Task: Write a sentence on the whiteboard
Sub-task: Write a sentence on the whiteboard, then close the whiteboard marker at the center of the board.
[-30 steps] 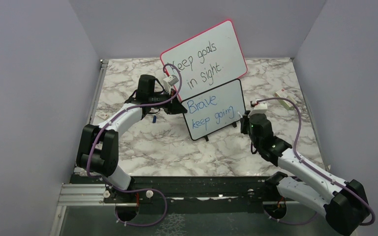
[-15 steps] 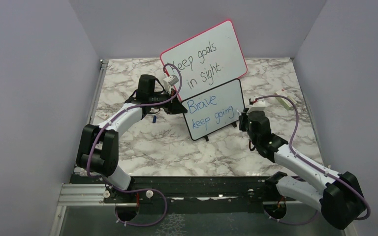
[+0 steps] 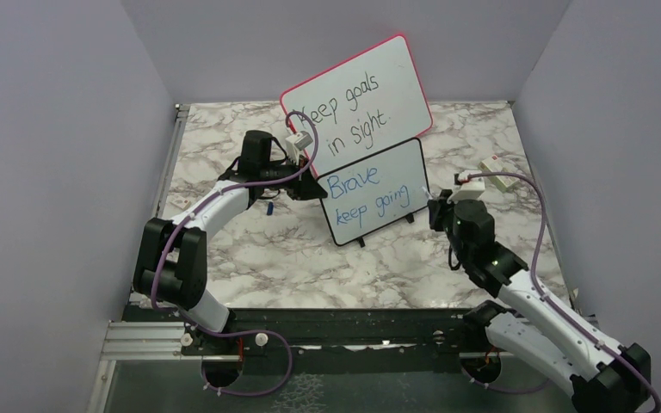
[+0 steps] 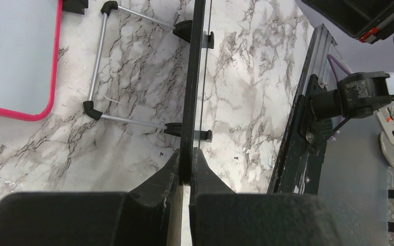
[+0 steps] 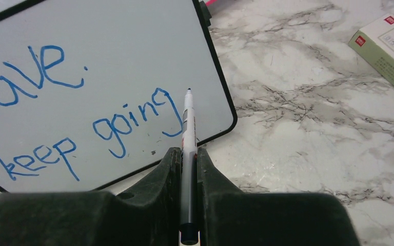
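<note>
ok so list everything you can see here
whiteboard: one, white with black frame, standing mid table
sentence: one, blue, on the whiteboard
pink board: one, white with pink frame and black writing, behind the whiteboard
marker: one, white with dark tip, in the right gripper, tip toward the whiteboard
box: one, green and white, right side of the table
small blue item: one, blue, on the table by the left arm, too small to identify
table: one, grey-veined marble
left gripper: one, black, shut on the whiteboard's edge
right gripper: one, black, shut on the marker
</note>
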Robot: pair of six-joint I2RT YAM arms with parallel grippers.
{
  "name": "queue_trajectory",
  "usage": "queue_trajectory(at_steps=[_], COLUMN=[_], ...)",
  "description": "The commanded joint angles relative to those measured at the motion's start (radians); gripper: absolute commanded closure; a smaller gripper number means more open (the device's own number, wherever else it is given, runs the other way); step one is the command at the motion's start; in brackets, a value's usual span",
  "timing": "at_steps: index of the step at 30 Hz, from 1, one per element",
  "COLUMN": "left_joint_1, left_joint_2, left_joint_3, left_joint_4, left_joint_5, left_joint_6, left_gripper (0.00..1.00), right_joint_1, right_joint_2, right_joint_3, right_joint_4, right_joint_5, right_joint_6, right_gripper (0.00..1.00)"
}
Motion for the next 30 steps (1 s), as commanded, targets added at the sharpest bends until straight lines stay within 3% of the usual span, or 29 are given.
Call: queue_trajectory(at_steps=[1, 5, 7, 15, 22, 27, 30], left_joint_1=[-0.007, -0.004, -0.004, -0.001, 0.004, 0.006, 0.006], left_joint_2=[-0.025, -0.066, -0.098, -0.26, -0.374, -0.437, -0.464], left_joint_3=[0.009, 0.018, 0.023, 0.046, 0.001, -0.058, -0.087], left_joint_4=[-0.058, -0.076, -0.093, -0.185, -0.267, -0.283, -0.28], left_joint_5=[-0.08, -0.114, -0.143, -0.304, -0.589, -0.836, -0.887], left_joint_6=[0.016, 0.002, -0.003, -0.006, -0.044, -0.146, -0.131], left_gripper=[0.91, 0.9, 0.84, 0.45, 0.04, 0.01, 0.01], right_joint_1=[-0.004, -0.004, -0.004, -0.004, -0.004, -0.004, -0.004], right_joint_2=[-0.081, -0.16, -0.191, -0.28, -0.34, -0.383, -0.4], right_joint_3=[0.058, 0.095, 0.112, 0.169, 0.203, 0.192, 0.19], right_joint_4=[-0.112, -0.174, -0.205, -0.305, -0.368, -0.376, -0.377], right_joint_5=[0.026, 0.03, 0.031, 0.047, 0.04, 0.022, 0.013], right_joint_6=[-0.005, -0.009, -0.01, -0.015, -0.01, -0.006, -0.006], right_gripper=[0.99, 0.99, 0.99, 0.99, 1.0, 0.99, 1.0])
